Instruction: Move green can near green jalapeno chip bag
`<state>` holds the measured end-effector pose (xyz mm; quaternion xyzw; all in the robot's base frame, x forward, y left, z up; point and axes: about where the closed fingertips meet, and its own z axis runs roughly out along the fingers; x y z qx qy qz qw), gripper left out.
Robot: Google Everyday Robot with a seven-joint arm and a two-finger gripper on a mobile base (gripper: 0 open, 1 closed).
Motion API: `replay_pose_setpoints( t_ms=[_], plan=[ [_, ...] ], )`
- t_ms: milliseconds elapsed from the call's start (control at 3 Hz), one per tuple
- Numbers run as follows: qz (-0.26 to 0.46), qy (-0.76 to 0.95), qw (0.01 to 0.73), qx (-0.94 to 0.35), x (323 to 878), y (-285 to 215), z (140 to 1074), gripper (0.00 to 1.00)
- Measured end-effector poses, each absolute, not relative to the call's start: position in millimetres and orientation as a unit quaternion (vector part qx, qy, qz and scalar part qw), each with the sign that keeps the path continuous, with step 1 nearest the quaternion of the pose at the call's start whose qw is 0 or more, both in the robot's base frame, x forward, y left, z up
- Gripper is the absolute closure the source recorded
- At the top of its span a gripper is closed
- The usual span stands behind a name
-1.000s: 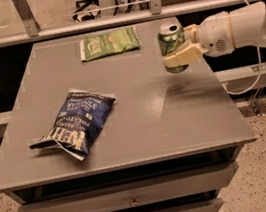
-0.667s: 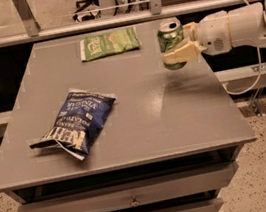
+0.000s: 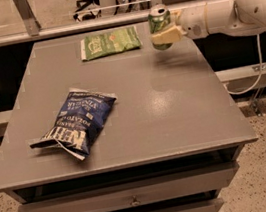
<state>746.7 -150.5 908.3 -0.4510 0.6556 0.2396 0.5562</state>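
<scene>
— Where is the green can (image 3: 158,18)?

— In the gripper (image 3: 163,36), upright, over the far right part of the grey table (image 3: 174,111). The cream fingers (image 3: 168,35) are clamped on its lower half, and the white arm (image 3: 219,12) reaches in from the right. The base is clear of the tabletop.

— And the green jalapeno chip bag (image 3: 110,43)?

— It lies flat by the far edge, just left of the can and apart from it.

— Any writing?

— The green bag has a white logo patch at its left end, too small to read. The dark blue chip bag (image 3: 76,121), puffed and lying near the front left, carries white lettering, upside down from here.

— What is in the containers?

— The can's silver top shows, its contents do not. The 2 drawers (image 3: 133,195) under the table are shut, each with 1 knob.
</scene>
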Motion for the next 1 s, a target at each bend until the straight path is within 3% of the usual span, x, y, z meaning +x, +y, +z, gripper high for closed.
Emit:
replay_pose_setpoints(
  t_ms=[1000],
  plan=[
    [0.206,0.667,0.587,-0.41,830.1,-161.9,900.5,1.0]
  ],
)
